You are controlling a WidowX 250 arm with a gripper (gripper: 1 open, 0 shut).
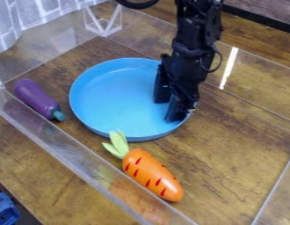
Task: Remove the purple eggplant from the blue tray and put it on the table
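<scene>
wood-grain table (pixel 235 149) holds glossy purple eggplant (pixel 39 98) beside round blue tray (pixel 112 97); end effector (pixel 176 110) state unclear

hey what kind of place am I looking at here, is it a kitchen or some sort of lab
Most likely a robot test bench, not a kitchen: a wood-grain table fenced by clear acrylic walls, a black end effector at the blue tray, and toy vegetables, a purple eggplant and a carrot.
</scene>
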